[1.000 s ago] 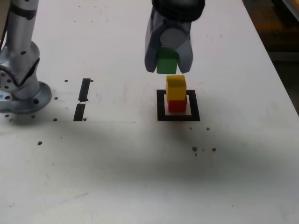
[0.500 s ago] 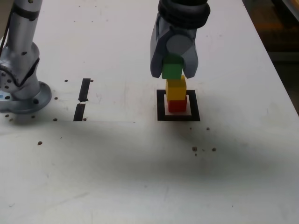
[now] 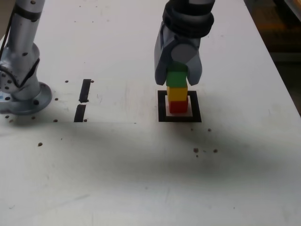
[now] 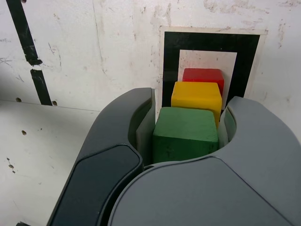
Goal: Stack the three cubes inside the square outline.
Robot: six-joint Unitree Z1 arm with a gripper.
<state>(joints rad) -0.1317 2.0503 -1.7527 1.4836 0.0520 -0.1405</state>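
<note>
The hand [image 3: 177, 81] is closed on the green cube [image 4: 186, 133], with one finger on each of two opposite sides of it. In the exterior view, the green cube is directly above the yellow cube [image 3: 177, 94], and its lower edge meets the yellow one; I cannot tell if it already rests there with its weight. The yellow cube sits on the red cube [image 3: 178, 107], and the red cube stands on the white middle of the square outline [image 3: 162, 106], inside the black border. The three cubes make one upright column, green at the top and red at the bottom.

The outline is on the white worktop [image 3: 117, 165]. Well apart from it, toward the exterior view's left, two short black strips [image 3: 84, 90] lie almost end to end. Farther to that side stands the round grey base [image 3: 33, 101]. Small dark spots are scattered on the worktop.
</note>
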